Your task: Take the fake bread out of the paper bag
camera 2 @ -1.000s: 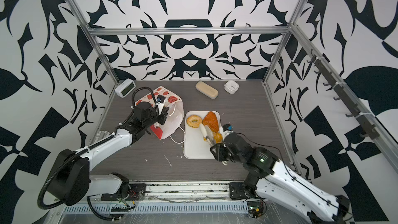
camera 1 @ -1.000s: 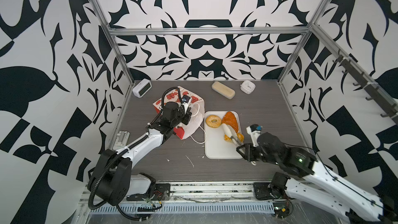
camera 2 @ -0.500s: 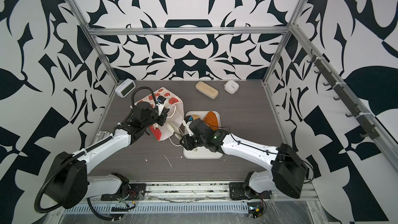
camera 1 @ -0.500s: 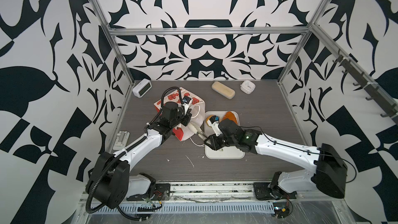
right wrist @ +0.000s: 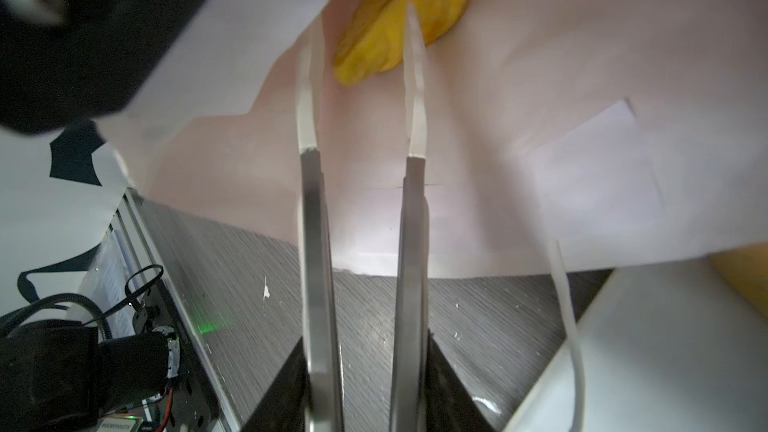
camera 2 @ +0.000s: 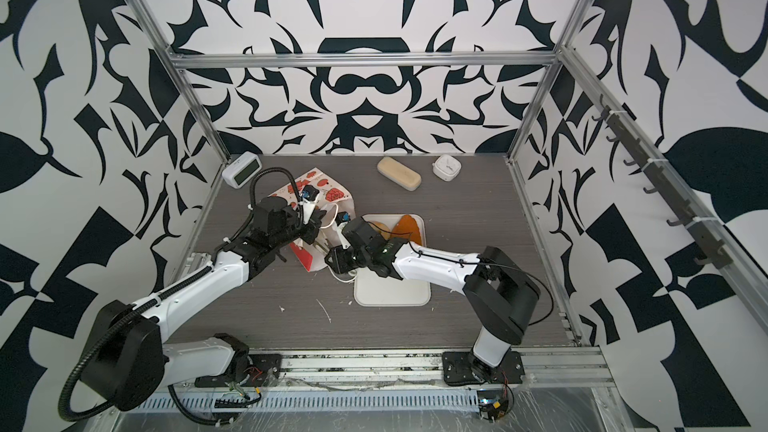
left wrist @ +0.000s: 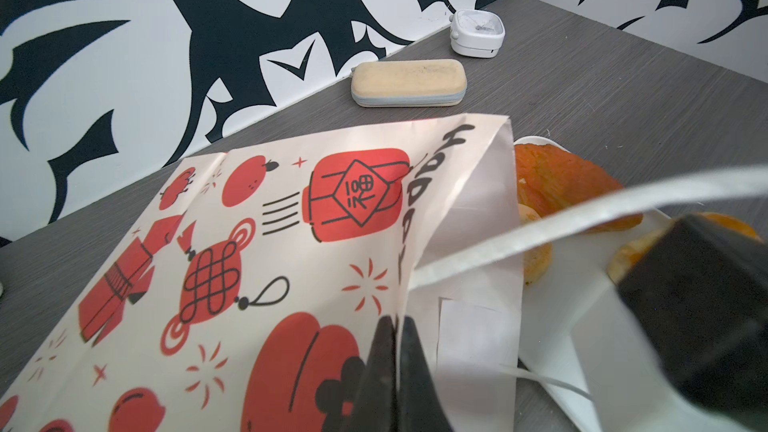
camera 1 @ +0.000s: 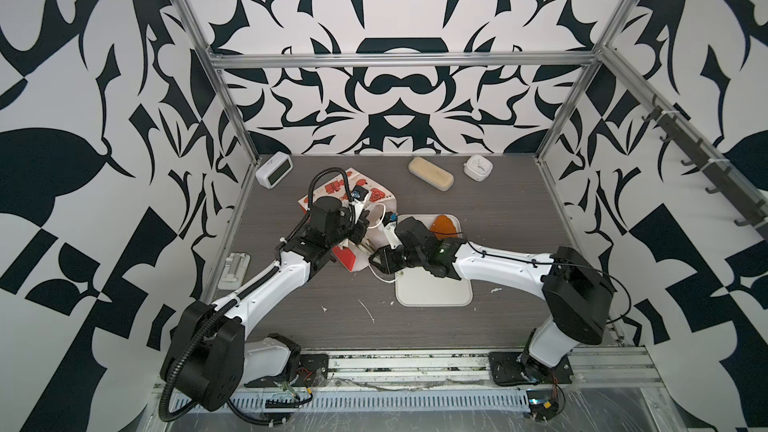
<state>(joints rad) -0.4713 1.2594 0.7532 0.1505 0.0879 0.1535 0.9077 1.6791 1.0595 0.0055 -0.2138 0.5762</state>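
Fingers of R gripper parted, inside paper bag mouth.
Tips flank a yellow pastry deep in the bag; one tip overlaps it, contact can't be told. L gripper is clamped on the bag's upper rim, mouth gaping. Bag lies on its side on the table, mouth next to white tray. Dark triangular puff + another pastry sit on tray, partly hidden behind R arm.
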